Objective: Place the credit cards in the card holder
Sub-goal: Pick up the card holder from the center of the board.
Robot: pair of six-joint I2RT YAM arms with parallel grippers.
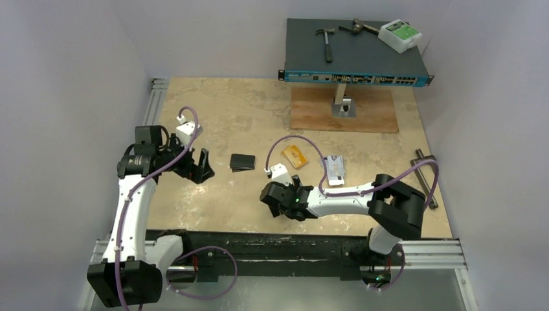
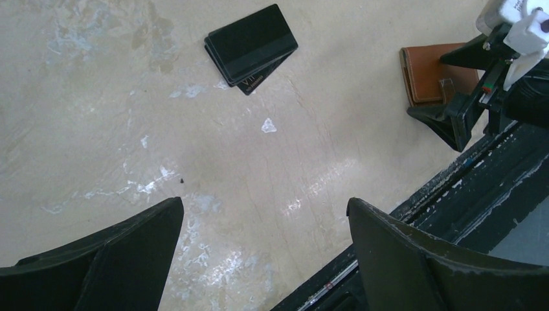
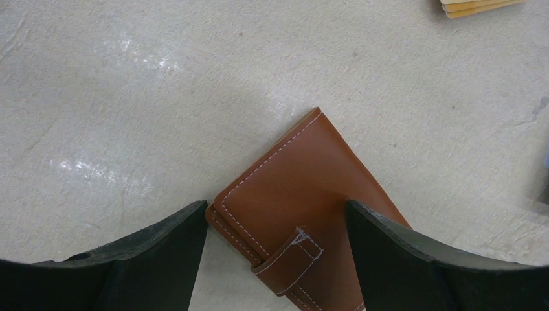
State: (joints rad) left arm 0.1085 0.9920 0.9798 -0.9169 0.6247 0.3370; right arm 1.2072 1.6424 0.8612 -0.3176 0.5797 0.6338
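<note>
Near front tabletop (image 1: 220,110) edge, under right end effector (image 3: 275,210), jaws apart: card holder (image 3: 304,181) closed, tab wrapped over. Risk: fingers skid flat leather toward edge, or pinch it shut. Left end effector (image 2: 265,207) apart, empty; black cards (image 2: 251,46) ahead, stack may scatter.

The card holder (image 3: 304,194) is finished in smooth brown leather with a low sheen, and pale stitching is run along its edges. The black cards (image 2: 251,46) are made of smooth, glossy plastic. The tabletop (image 1: 213,116) is a mottled beige, stone-like surface, scuffed pale in patches and faintly reflective. The fingers (image 2: 414,259) of the left gripper (image 2: 264,207) are matt black plastic, chipped along the edges. Bare matt wood is seen in the board (image 1: 343,110) at the far edge.
</note>
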